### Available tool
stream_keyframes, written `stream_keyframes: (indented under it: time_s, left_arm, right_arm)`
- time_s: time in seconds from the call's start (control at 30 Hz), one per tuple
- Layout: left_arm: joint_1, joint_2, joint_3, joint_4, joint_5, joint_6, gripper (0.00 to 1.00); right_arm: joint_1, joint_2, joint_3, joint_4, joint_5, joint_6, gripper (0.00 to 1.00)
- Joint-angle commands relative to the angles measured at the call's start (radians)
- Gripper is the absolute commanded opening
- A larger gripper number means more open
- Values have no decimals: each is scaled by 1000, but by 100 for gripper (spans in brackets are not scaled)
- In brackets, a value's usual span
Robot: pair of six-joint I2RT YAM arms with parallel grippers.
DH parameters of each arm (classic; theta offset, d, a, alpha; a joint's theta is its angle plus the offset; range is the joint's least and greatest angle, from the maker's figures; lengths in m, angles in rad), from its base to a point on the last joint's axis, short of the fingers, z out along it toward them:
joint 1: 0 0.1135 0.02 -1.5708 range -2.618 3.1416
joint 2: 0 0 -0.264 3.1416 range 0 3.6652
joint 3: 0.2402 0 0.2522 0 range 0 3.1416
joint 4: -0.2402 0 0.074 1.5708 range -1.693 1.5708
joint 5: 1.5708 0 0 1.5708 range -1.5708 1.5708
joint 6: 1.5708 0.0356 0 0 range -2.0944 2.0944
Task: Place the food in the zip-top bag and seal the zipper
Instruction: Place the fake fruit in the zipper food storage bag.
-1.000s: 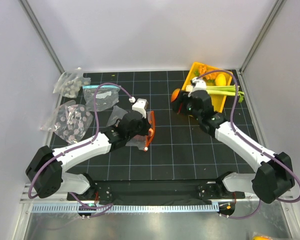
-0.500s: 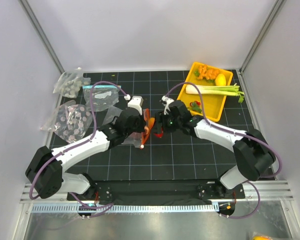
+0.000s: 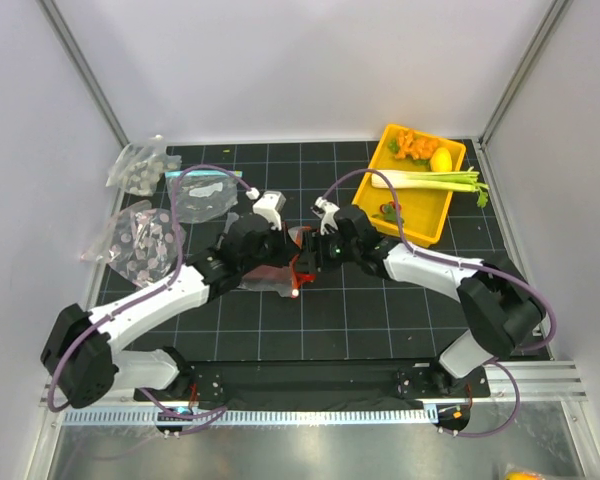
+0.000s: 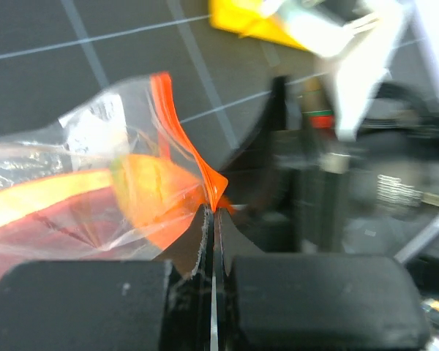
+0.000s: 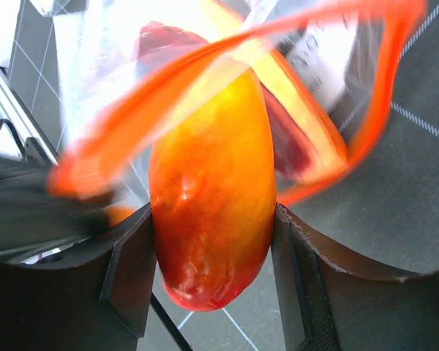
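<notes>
The clear zip-top bag [image 3: 270, 268] lies at mid-table with its orange-red zipper [image 3: 300, 262] held up and open. My left gripper [image 3: 292, 262] is shut on the zipper strip [image 4: 177, 131], pinching it at the fingertips [image 4: 214, 213]. My right gripper [image 3: 308, 252] is shut on an orange-red toy food piece [image 5: 212, 197] and holds it at the bag's open mouth, the zipper loop [image 5: 366, 110] curving around it. A dark-red slab [image 5: 164, 40] shows inside the bag.
A yellow tray [image 3: 435, 215] at the back right holds a leek, orange pieces and a yellow fruit. A clear bag with a light-blue strip [image 3: 202, 190] and two bags of grey dotted pieces [image 3: 140, 240] lie at the left.
My right gripper has moved left from the tray to the bag's mouth with the orange-red piece. My left gripper has lifted the zipper and barely shifted sideways.
</notes>
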Motion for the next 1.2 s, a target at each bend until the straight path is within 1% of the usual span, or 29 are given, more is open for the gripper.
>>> stream_keyframes:
  time_s: [0.0,0.1,0.13,0.17,0.23,0.33,0.4,0.43,0.47,0.53,0.57,0.73,0.8,0.83,0.87,0.97,1.0,1.1,1.13,1.17]
  left_arm:
    - [-7,-103,-15,74,171,-44,0]
    - [-7,-172,-40,90,214,-66,0]
    - [-7,-190,-46,120,227,-69,0]
    - [-7,-219,-50,125,247,-76,0]
    - [-8,-239,-60,128,260,-78,0]
    - [-7,-236,-70,134,240,-90,0]
    - [-7,-195,-63,133,241,-96,0]
    - [-7,-178,-58,131,254,-98,0]
    - [-5,-163,-51,131,263,-101,0]
    - [-5,-131,-37,131,284,-107,0]
    - [-5,-126,-34,131,284,-109,0]
    - [9,-153,-46,117,243,-109,0]
    - [16,-176,-57,104,197,-107,0]
    - [18,-182,-60,99,177,-107,0]
    - [18,-190,-61,97,141,-107,0]
    - [21,-189,-70,71,90,-107,0]
    - [23,-187,-73,70,45,-107,0]
    - [23,-157,-87,81,-19,-110,0]
    - [21,-140,-90,85,-32,-109,0]
    - [23,-124,-89,90,-35,-107,0]
  right_arm:
    - [3,-82,-36,164,-10,25,39]
    - [3,-128,-97,245,-12,48,39]
    - [3,-139,-113,272,-10,54,39]
    - [3,-151,-131,328,-9,65,39]
    - [3,-182,-178,380,5,89,39]
    - [4,-193,-231,479,10,127,41]
    - [9,-188,-251,543,10,143,46]
    - [12,-185,-251,548,13,140,51]
    - [21,-181,-248,536,34,135,71]
    - [24,-174,-231,514,40,129,86]
    - [26,-177,-231,500,54,125,96]
    - [26,-240,-235,422,126,97,97]
    - [24,-268,-237,398,173,83,92]
    - [26,-277,-239,381,190,80,85]
    - [26,-289,-239,369,209,77,82]
    - [26,-337,-239,321,278,60,75]
    - [26,-351,-240,307,302,54,75]
    - [24,-409,-222,209,445,30,68]
    - [23,-427,-213,145,485,17,67]
    - [15,-435,-203,116,552,8,67]
